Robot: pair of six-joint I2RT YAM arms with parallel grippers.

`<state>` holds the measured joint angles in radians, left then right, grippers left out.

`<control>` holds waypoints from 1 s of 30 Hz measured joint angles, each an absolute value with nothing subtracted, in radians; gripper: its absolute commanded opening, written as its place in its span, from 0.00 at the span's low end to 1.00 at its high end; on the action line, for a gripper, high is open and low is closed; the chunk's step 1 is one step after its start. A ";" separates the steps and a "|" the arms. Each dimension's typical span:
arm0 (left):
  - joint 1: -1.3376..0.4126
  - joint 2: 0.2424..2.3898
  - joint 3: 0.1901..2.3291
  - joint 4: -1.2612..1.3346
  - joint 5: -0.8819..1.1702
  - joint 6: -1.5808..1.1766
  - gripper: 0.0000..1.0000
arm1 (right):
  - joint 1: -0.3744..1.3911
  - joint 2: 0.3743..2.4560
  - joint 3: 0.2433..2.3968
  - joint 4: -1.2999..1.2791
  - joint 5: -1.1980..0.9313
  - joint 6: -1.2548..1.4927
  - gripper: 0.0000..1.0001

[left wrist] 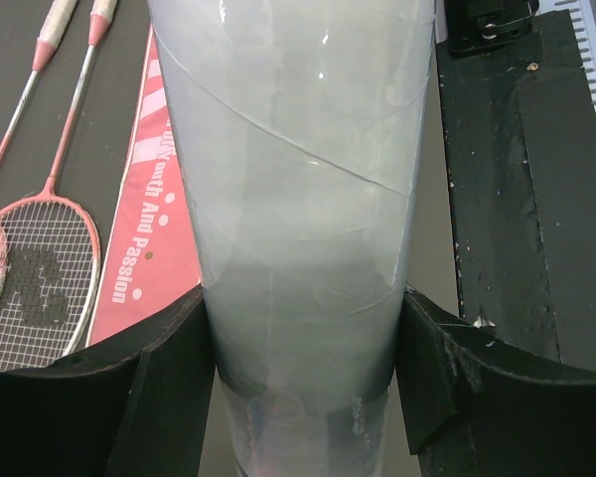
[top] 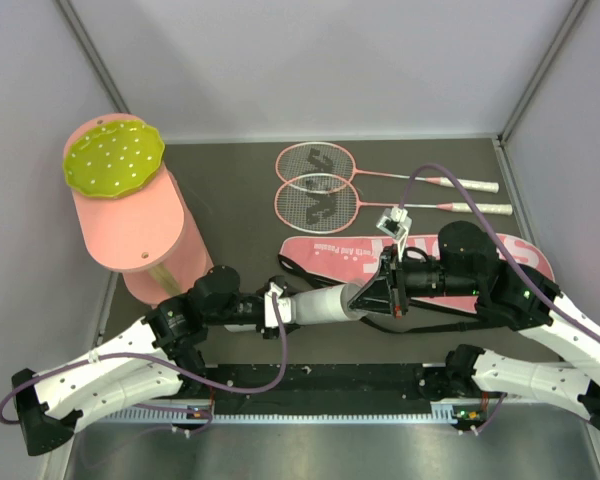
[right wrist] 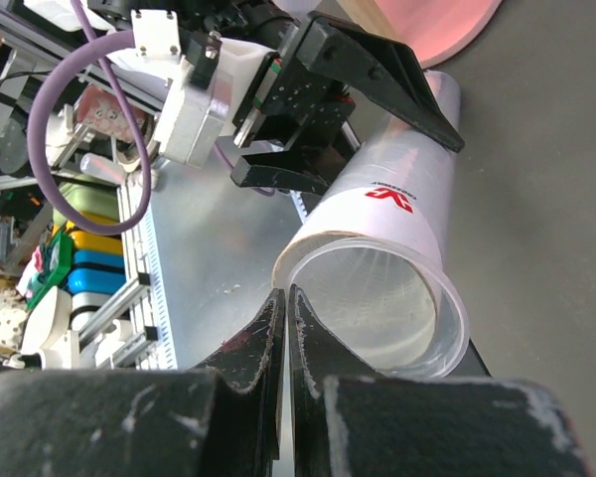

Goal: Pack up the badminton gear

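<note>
My left gripper [top: 278, 308] [left wrist: 306, 303] grips the white tube [top: 318, 305] [left wrist: 298, 179] and holds it lying level, open end to the right. A clear cap [right wrist: 432, 328] sits at that end of the tube [right wrist: 397, 189]. My right gripper [top: 356, 297] [right wrist: 285, 294] is shut, its tips pinched at the cap's rim. Two pink-framed rackets [top: 315, 160] [top: 315, 205] lie at the back; both show in the left wrist view [left wrist: 40, 268]. The pink "SPORT" bag [top: 350, 250] [left wrist: 154, 199] lies behind the tube. No shuttlecock shows on its own.
The big pink cylinder [top: 145, 235] with its yellow-green dotted disc [top: 113, 158] stands at the left, close to my left arm. A black strip [top: 320, 385] runs along the table's near edge. Grey walls close in both sides and the back.
</note>
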<state>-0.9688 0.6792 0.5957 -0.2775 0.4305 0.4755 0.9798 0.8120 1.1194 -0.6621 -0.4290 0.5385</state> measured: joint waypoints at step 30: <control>-0.969 0.662 0.596 -0.296 0.466 0.493 0.00 | 0.995 0.794 1.032 -0.535 -0.527 0.607 0.00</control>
<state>-0.9688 0.6621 0.5957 -0.2958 0.4656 0.4927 0.9951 0.7940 1.0321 -0.5354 -0.5266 0.6075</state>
